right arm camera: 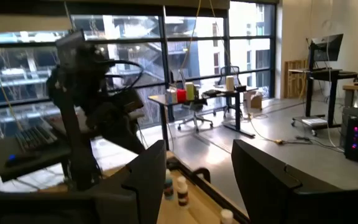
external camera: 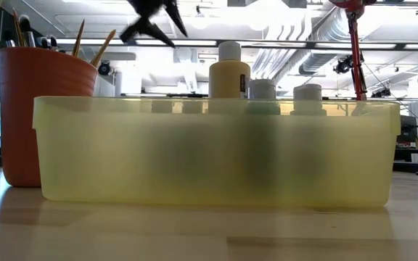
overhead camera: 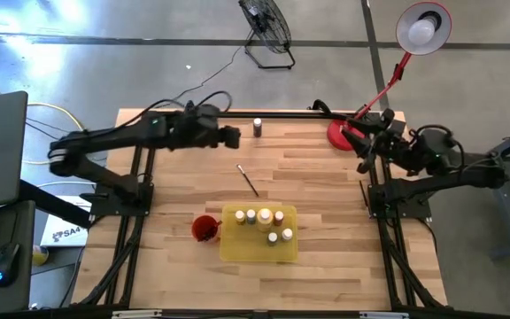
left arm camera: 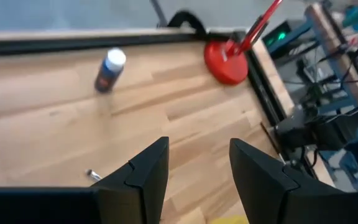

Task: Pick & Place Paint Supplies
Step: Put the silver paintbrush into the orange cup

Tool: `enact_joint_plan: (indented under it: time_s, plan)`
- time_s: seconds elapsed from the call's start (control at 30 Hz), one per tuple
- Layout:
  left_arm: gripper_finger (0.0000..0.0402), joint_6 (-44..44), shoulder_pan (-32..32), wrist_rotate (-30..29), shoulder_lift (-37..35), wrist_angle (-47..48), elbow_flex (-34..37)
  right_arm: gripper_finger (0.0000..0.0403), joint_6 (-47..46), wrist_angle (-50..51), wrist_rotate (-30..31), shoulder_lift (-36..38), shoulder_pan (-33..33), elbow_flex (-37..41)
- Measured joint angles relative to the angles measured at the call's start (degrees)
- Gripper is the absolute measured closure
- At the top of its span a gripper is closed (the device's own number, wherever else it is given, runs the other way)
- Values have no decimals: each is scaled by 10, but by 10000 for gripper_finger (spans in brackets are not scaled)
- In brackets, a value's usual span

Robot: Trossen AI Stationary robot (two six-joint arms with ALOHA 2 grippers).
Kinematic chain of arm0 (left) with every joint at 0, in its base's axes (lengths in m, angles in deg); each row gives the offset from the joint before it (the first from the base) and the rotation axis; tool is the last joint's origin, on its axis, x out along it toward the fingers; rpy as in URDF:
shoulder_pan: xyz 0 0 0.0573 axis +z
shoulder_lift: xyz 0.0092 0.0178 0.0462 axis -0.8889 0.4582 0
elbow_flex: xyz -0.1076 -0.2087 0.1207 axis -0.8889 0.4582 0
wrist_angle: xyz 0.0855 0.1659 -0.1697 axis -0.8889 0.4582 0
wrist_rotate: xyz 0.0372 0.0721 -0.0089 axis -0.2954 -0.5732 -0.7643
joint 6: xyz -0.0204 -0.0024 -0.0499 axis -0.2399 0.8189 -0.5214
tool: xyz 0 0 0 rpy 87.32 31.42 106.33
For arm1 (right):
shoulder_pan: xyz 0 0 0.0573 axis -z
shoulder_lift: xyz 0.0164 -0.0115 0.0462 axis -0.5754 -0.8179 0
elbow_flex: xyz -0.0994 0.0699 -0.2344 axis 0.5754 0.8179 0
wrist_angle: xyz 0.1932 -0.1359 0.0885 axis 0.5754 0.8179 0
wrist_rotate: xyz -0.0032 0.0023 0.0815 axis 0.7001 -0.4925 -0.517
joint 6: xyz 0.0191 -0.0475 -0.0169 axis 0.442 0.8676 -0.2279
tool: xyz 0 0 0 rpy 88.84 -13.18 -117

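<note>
No legible writing on the bottles standing in the yellow tray. Three bottles toward the far edge of the surface; brush mid-surface. Left gripper parted, empty, near those bottles. Right gripper parted, empty, at the right edge.

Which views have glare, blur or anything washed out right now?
High view: the lamp head blows out white, and the floor around the table shows glare. Low view: ceiling lights are washed out and the yellow tray close to the lens turns the bottles behind its wall into smears. Left wrist view: background soft, fingers sharp. Right wrist view: windows bright, foreground dark.
</note>
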Motion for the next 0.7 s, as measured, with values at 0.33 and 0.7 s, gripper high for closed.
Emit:
enact_joint_plan:
  time_s: [0.33, 0.7]
  plan:
    - [236, -94, 100, 189, 112, 51, -23, 229, 4, 109, 3, 16, 0, 0]
    - [236, -176, 112, 224, 204, 64, -23, 229, 4, 135, 3, 16, 0, 0]
